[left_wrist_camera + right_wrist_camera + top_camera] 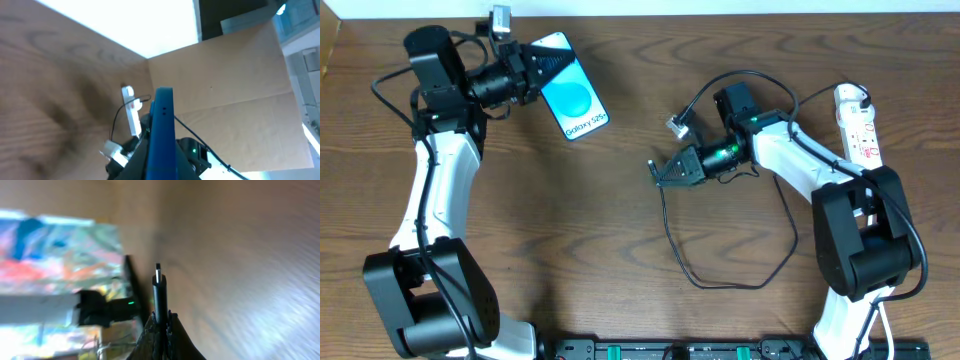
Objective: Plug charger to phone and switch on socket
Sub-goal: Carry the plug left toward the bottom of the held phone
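Observation:
The phone (pixel 574 101), its blue screen facing up, is at the back left, and my left gripper (pixel 541 62) is shut on its upper-left end. In the left wrist view the phone (pixel 163 125) stands edge-on between the dark fingers (pixel 134 167). My right gripper (pixel 660 172) is at the table's middle, shut on the charger's black plug tip (pixel 653 166), which points to the back and slightly left. In the right wrist view the plug tip (pixel 159 287) sticks straight out of the shut gripper (pixel 161 324). The white socket (pixel 857 124) lies at the far right.
The charger's thin cable (pixel 720 284) loops over the wood table (pixel 620 260) in front of the right arm and runs back toward the socket. The right gripper's own wrist camera sticks out behind it. A dark rail (pixel 720 350) runs along the front edge.

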Action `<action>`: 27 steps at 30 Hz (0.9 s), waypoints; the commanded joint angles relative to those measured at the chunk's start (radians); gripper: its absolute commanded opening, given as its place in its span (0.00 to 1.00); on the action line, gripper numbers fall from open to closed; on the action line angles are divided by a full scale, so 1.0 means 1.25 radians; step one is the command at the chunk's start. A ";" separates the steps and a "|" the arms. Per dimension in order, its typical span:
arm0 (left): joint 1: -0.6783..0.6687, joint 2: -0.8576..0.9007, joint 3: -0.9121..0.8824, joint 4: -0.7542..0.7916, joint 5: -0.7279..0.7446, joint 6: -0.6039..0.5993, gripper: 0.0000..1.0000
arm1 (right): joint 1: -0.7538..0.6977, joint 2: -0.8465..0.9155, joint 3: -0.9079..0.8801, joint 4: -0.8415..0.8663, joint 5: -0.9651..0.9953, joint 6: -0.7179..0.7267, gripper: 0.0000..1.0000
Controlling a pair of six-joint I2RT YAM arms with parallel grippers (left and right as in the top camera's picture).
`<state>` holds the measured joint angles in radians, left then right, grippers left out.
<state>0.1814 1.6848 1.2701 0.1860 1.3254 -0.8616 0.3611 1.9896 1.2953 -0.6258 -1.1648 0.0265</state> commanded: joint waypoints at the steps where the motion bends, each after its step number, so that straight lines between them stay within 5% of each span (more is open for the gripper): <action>1: -0.012 -0.015 0.003 0.043 -0.005 -0.067 0.08 | -0.010 0.008 0.011 0.029 -0.246 -0.107 0.01; 15: -0.081 -0.015 0.003 0.053 -0.123 -0.066 0.07 | 0.005 0.008 0.011 0.103 -0.318 -0.068 0.01; 27: -0.087 -0.015 0.003 0.105 -0.121 -0.038 0.07 | 0.010 0.008 0.011 0.424 -0.318 0.194 0.01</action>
<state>0.0753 1.6848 1.2694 0.3035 1.1526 -0.9344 0.3569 1.9896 1.2957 -0.1612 -1.5341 0.1352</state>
